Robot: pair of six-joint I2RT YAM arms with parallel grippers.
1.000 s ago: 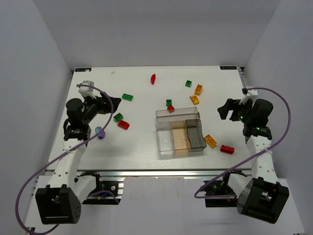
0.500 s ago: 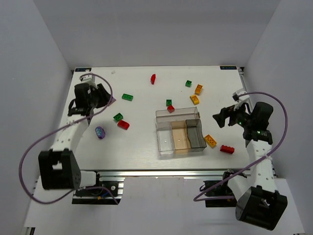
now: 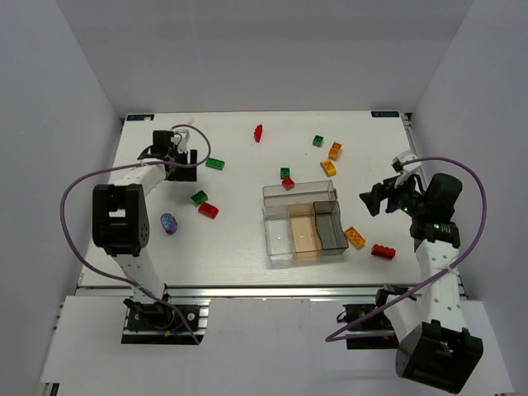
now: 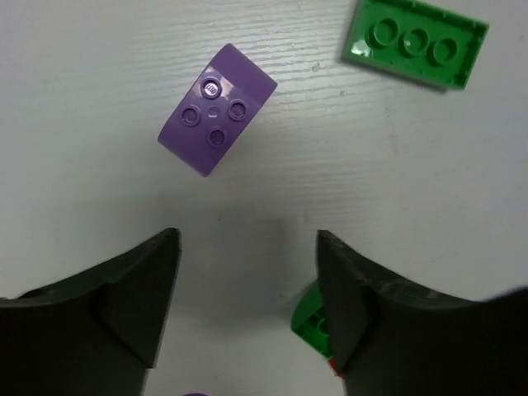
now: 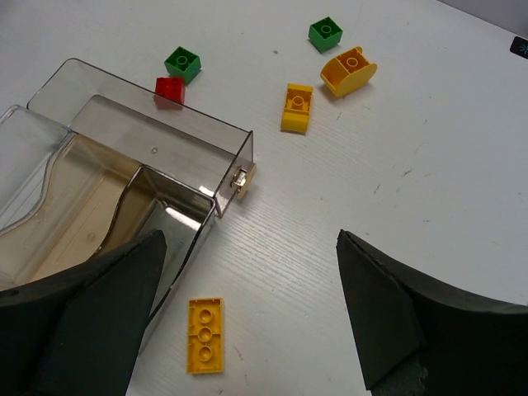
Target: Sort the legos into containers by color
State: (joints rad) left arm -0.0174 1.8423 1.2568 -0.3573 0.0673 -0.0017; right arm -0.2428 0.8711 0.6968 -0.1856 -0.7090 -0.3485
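L gripper (image 4: 247, 243) and R gripper (image 5: 247, 247) both gape wide w/ nothing held, poised over the lilac rounded piece (image 4: 216, 121) and by the yellow plate (image 5: 205, 334) beside the tray (image 5: 214, 124) (prob. lining up first picks, as no legos are inside).

Glossy plastic legos (image 4: 216, 121); clear tinted plastic tray (image 5: 153, 153); matt white grained table (image 5: 412, 165)

Purple lego (image 4: 216, 110) (green lego (image 4: 415, 43))

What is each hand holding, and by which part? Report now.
Nothing is held. The left hand is open with nothing between its fingers, and the right hand is open and empty too.
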